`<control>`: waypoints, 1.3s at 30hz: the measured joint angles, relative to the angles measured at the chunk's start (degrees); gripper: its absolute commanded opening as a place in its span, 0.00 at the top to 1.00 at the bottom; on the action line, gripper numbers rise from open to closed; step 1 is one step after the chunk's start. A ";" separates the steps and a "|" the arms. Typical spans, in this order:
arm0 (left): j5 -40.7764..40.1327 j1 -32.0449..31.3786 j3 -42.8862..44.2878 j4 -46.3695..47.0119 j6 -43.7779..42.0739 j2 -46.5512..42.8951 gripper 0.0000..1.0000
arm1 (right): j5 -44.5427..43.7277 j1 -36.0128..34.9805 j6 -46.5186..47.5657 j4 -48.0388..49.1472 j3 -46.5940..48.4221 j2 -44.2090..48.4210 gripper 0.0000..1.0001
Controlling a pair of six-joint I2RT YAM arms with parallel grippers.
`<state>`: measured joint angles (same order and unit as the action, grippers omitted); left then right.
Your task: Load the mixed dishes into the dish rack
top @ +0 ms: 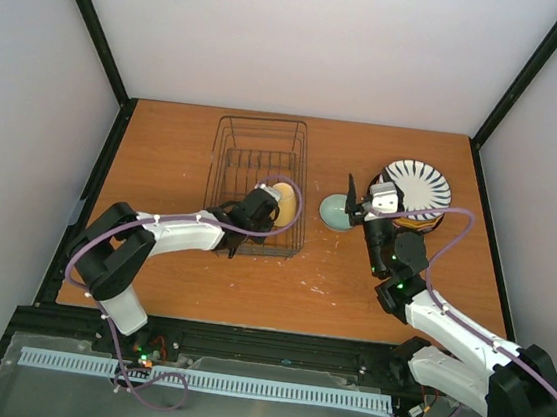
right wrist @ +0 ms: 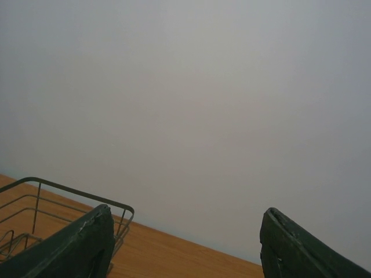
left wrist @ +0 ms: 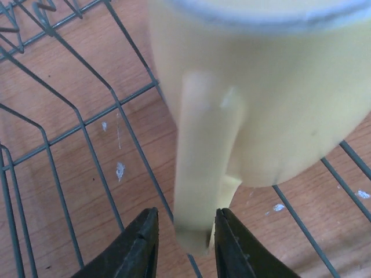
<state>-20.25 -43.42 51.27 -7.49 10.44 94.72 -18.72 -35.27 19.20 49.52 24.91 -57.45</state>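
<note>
The yellow mug [top: 283, 203] rests inside the dish rack [top: 263, 124], in its near right corner. In the left wrist view the mug [left wrist: 272, 98] fills the top, its handle [left wrist: 203, 168] pointing down between my jaws. My left gripper [left wrist: 186, 240] straddles the handle tip, and a gap shows beside the left finger [left wrist: 136, 249]; it is open. My right gripper [top: 361, 206] hangs wide open and empty above the table, between the pale blue-green bowl [top: 334, 213] and the striped plate [top: 417, 184]. That plate tops a stack with an orange-yellow plate [top: 423, 223] showing below.
The rack's wire floor [left wrist: 87, 124] and upright dividers lie left of the mug. In the right wrist view the right gripper [right wrist: 185, 246] faces the grey back wall, with the rack's corner [right wrist: 75, 194] at lower left. The arm bases stand along the near table edge.
</note>
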 measured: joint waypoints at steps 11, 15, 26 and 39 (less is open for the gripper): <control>-1.40 -0.04 0.00 -4.90 2.45 -3.23 0.24 | -1.49 0.00 -0.83 -2.75 -0.46 1.75 0.29; -1.44 -0.07 0.00 -6.43 3.58 -7.26 0.17 | -3.08 0.00 -3.50 -9.16 1.46 2.75 0.29; -0.90 -0.11 2.19 -8.35 6.34 -25.18 0.04 | -4.11 0.28 -24.76 -58.99 28.72 -5.03 0.39; -0.35 4.81 7.19 -14.53 10.36 -25.73 0.04 | 11.58 9.09 -42.91 -90.84 38.27 -22.84 0.40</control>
<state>-20.60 -38.61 58.46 -22.02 20.80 68.99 -7.14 -26.17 -23.70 -41.32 63.18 -80.29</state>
